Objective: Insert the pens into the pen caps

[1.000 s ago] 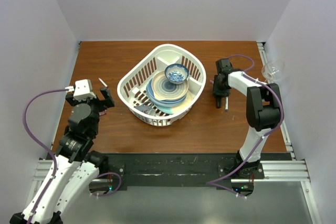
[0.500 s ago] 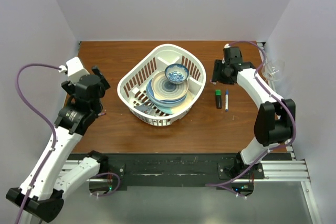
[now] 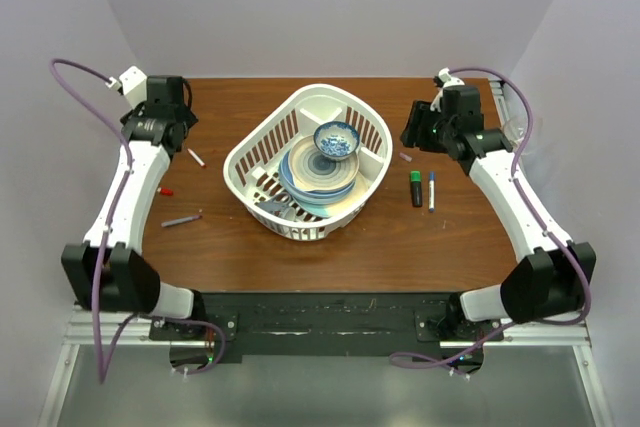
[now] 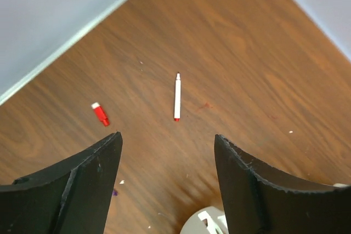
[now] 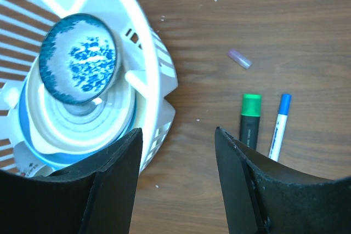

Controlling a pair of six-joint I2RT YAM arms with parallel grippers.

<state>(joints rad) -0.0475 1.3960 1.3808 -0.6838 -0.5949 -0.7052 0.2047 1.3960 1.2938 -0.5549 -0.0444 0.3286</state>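
Left gripper (image 4: 167, 141) hangs above the table with its jaws wide apart and holds nothing. To the left of the white basket (image 3: 307, 162) lies the white pen (image 4: 177, 96), straight ahead of the jaws, with its long axis pointing away from them. The red cap (image 4: 100, 114) lies near it. The left arm is the nearer one.

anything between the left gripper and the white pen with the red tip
Nothing visible: only bare table lies between the open left gripper and the white pen; the red cap lies apart from it.
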